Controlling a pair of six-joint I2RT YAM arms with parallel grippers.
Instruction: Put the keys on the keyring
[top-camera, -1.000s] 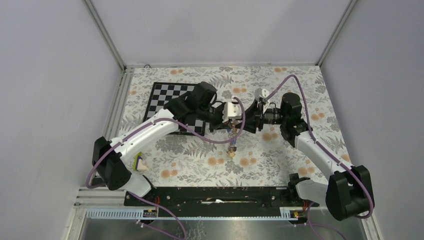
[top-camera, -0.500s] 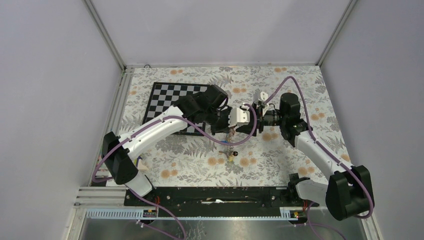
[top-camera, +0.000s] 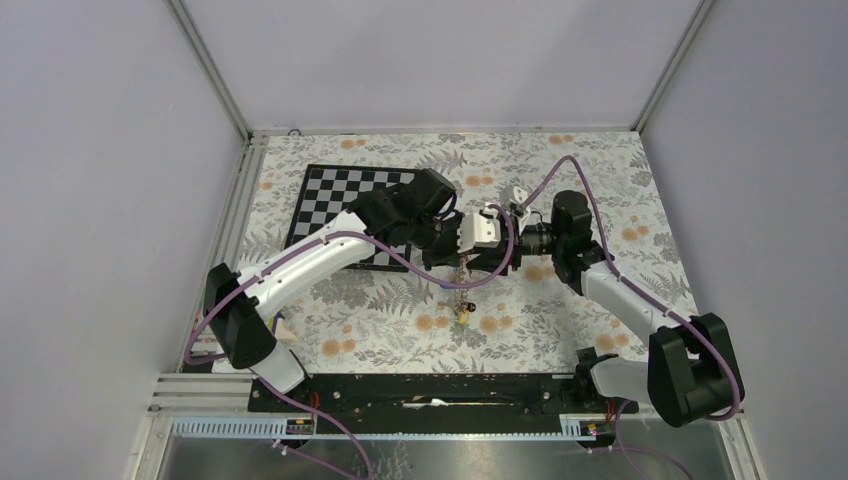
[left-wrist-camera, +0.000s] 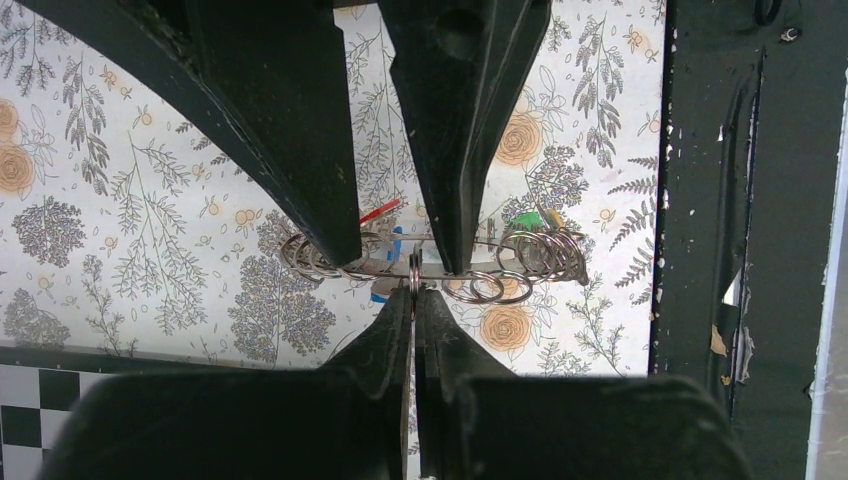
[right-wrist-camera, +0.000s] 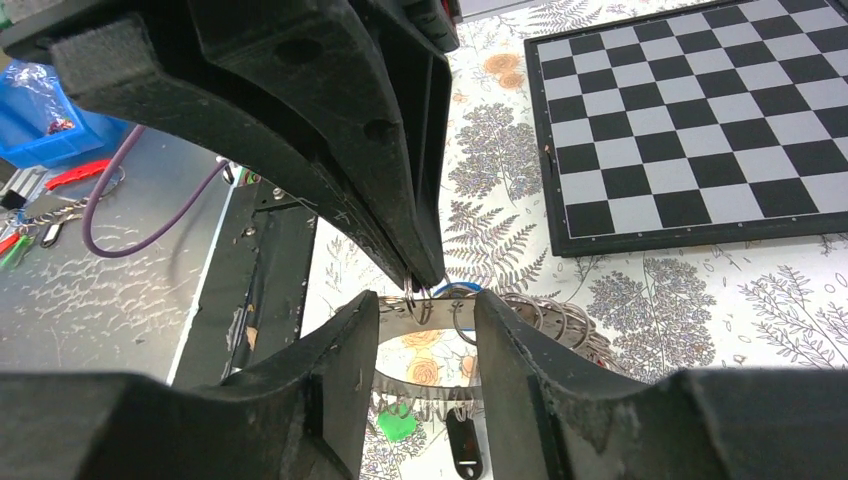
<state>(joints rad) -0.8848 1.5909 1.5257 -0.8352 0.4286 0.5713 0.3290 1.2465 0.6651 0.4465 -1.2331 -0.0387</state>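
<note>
The keyring (left-wrist-camera: 520, 262), a grey metal band strung with several small rings, hangs in the air between both grippers; it also shows in the top view (top-camera: 462, 274) and the right wrist view (right-wrist-camera: 560, 322). Red (left-wrist-camera: 381, 210), blue (left-wrist-camera: 396, 244) and green (left-wrist-camera: 526, 220) keys hang from it, as do a green key (right-wrist-camera: 400, 425) and a black key (right-wrist-camera: 466, 450). My left gripper (left-wrist-camera: 413, 292) is shut on one small ring on the band. My right gripper (right-wrist-camera: 428, 300) is open, its fingers (left-wrist-camera: 320, 170) either side of a stretch of the band.
The black-and-white chessboard (top-camera: 335, 195) lies at the back left on the flowered cloth and shows in the right wrist view (right-wrist-camera: 700, 110). The black base rail (left-wrist-camera: 740, 200) runs along the near edge. A blue bin (right-wrist-camera: 40, 110) sits beyond it.
My left arm has turned a little with the keyring hanging from it. My right gripper has barely moved, and its fingers now stand around the band.
</note>
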